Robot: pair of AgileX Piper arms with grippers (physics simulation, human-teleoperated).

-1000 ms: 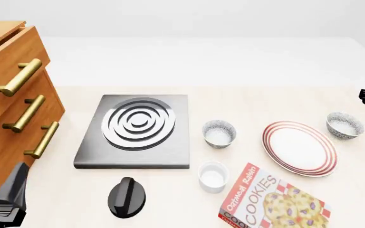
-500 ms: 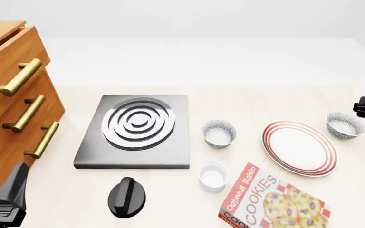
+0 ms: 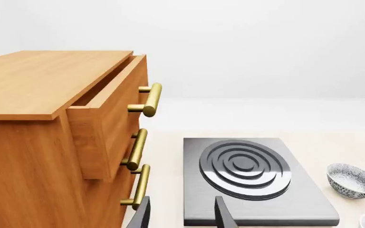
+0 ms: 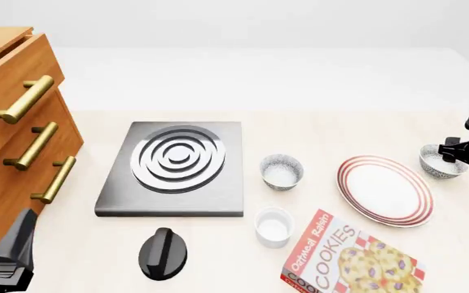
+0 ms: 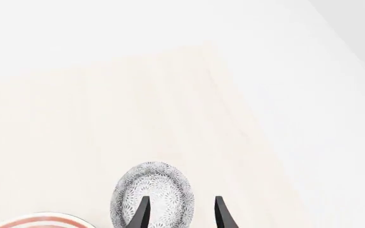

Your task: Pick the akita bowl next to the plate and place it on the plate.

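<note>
The akita bowl (image 4: 432,162), speckled grey outside and white inside, stands just right of the red-ringed white plate (image 4: 385,190). My right gripper (image 4: 456,152) hangs open directly over the bowl's right side. In the right wrist view one finger (image 5: 142,212) is over the bowl (image 5: 159,187) and the other lies outside its rim, with the plate's edge (image 5: 46,221) at the corner. My left gripper (image 4: 10,253) rests open and empty at the near left, its fingers (image 3: 142,214) apart before the stove.
A look-alike speckled bowl (image 4: 282,171) stands left of the plate, a white ramekin (image 4: 273,227) below it. A cookies box (image 4: 342,259) lies in front. The grey stove (image 4: 173,168), a black knob (image 4: 163,253) and a wooden drawer cabinet (image 4: 14,140) fill the left.
My right gripper has moved down and leftward from the table's right edge to above the bowl. The left arm and all objects have stayed put.
</note>
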